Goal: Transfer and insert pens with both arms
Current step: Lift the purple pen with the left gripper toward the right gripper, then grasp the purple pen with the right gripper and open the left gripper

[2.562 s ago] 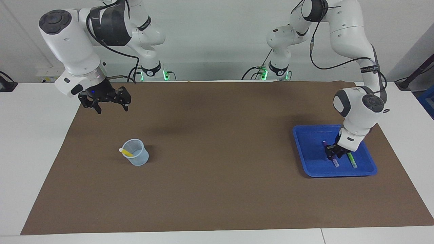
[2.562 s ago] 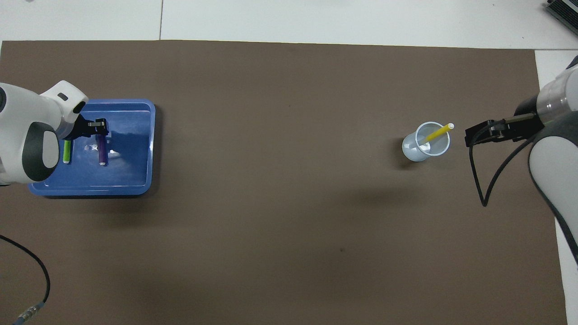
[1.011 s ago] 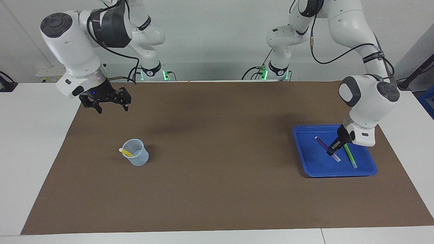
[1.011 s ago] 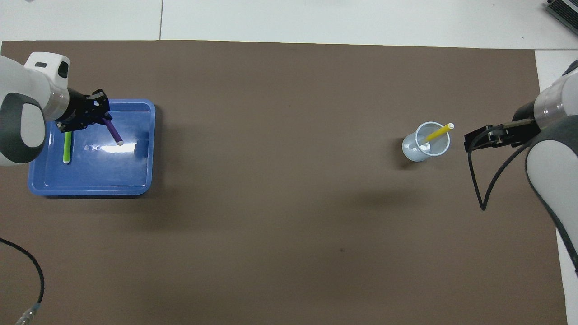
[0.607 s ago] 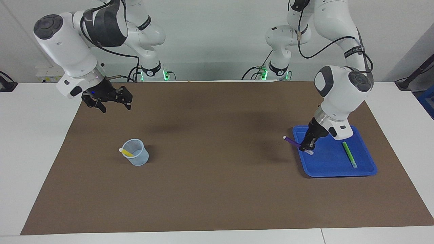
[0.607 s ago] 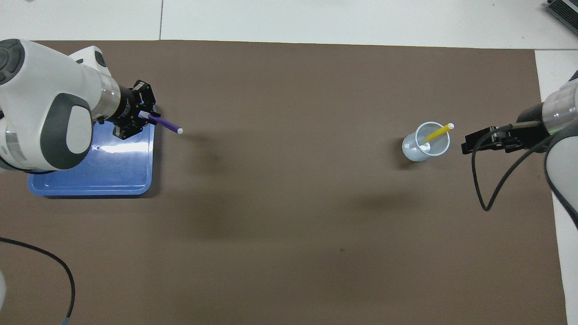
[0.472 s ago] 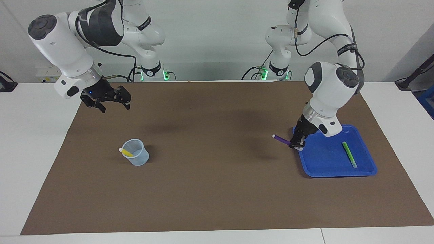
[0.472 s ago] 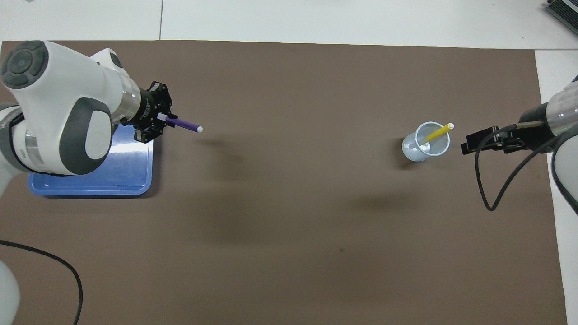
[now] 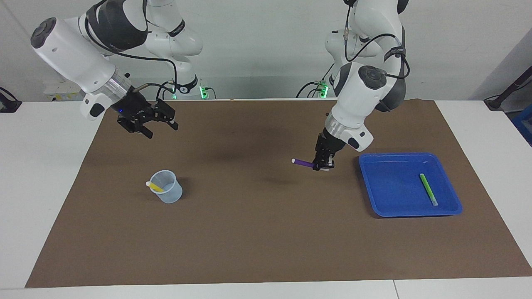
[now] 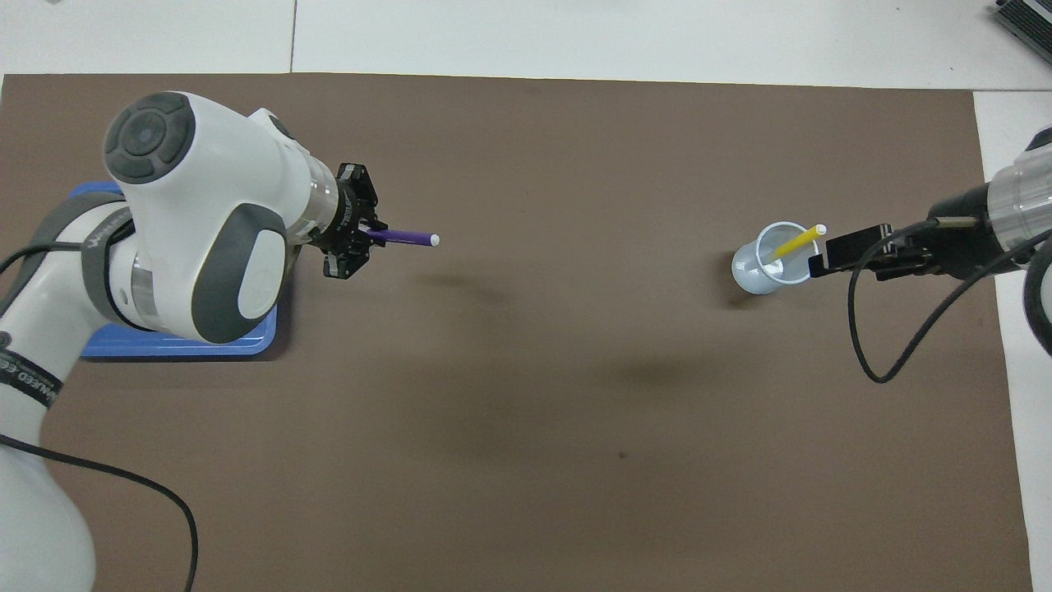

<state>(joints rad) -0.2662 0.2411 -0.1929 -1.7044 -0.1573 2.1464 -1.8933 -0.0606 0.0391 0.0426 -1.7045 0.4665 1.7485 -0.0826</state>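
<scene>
My left gripper (image 9: 323,164) (image 10: 364,234) is shut on the purple pen (image 9: 304,163) (image 10: 404,238). It holds the pen level in the air over the brown mat, just off the blue tray (image 9: 390,189), with the pale tip toward the right arm's end. The green pen (image 9: 428,189) lies in the tray; my left arm hides it in the overhead view. The yellow pen (image 9: 156,187) (image 10: 795,243) leans in a clear cup (image 9: 168,193) (image 10: 771,271). My right gripper (image 9: 161,129) (image 10: 824,256) hangs open and holds nothing, above the mat near the cup.
A brown mat (image 9: 257,232) covers most of the white table. In the overhead view only a strip of the tray (image 10: 205,345) shows under my left arm. A black cable (image 10: 871,345) loops down from the right wrist.
My left gripper lifted the purple pen out of the tray and carried it toward the middle of the mat. My right gripper shifted a little toward the cup.
</scene>
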